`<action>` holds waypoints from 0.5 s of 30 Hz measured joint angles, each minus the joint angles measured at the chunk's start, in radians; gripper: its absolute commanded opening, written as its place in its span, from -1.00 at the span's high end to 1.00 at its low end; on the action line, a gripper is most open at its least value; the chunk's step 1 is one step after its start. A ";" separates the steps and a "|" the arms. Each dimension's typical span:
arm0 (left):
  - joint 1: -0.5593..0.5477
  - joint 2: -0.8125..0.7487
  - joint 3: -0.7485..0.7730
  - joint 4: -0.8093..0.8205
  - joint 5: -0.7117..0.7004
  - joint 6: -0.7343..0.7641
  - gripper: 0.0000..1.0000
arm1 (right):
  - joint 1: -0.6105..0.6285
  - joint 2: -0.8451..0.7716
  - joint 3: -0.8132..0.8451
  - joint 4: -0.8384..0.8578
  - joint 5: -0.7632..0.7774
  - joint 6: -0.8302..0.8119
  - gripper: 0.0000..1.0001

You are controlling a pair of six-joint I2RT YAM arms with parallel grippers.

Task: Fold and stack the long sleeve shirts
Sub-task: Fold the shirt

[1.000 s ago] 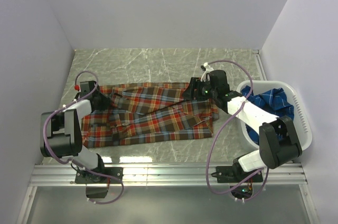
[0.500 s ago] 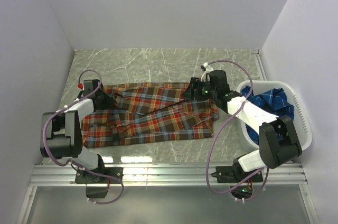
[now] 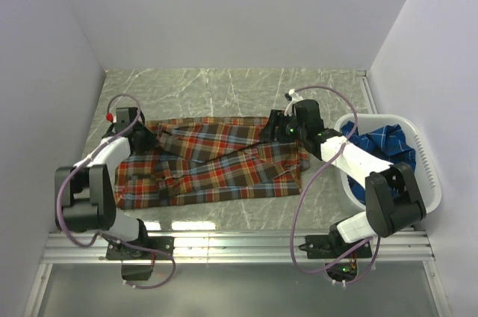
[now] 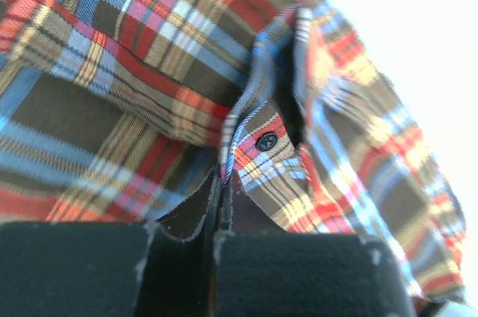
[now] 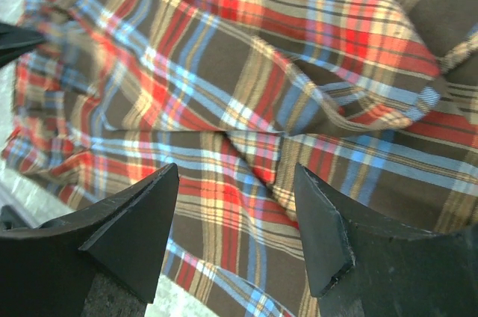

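Observation:
The red-orange plaid long sleeve shirt (image 3: 216, 161) lies spread across the table between both arms. My left gripper (image 3: 147, 138) is at the shirt's far left edge. In the left wrist view the left gripper (image 4: 222, 182) is shut on a thin fold of that shirt (image 4: 112, 70), next to a buttoned cuff. My right gripper (image 3: 275, 127) hovers open over the shirt's far right corner. The right wrist view shows the right gripper (image 5: 239, 182) with its jaws wide apart above the plaid cloth (image 5: 261, 70), nothing between them. The blue plaid shirt (image 3: 385, 142) sits bunched in the basket.
A white plastic basket (image 3: 427, 161) stands at the right edge, beside the right arm. Walls close in the table on the left, back and right. Bare marbled tabletop (image 3: 224, 89) lies beyond the shirt.
My left gripper has closed on the shirt's edge, and the left arm has risen slightly. The right arm has stayed put, still open.

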 measured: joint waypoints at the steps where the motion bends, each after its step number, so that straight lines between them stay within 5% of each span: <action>1: 0.000 -0.024 0.013 -0.029 -0.004 0.000 0.99 | 0.000 0.000 0.000 -0.003 0.013 0.000 -0.40; 15: -0.002 -0.255 0.112 -0.233 -0.017 0.024 0.99 | 0.000 0.126 0.131 -0.066 0.095 0.032 -0.35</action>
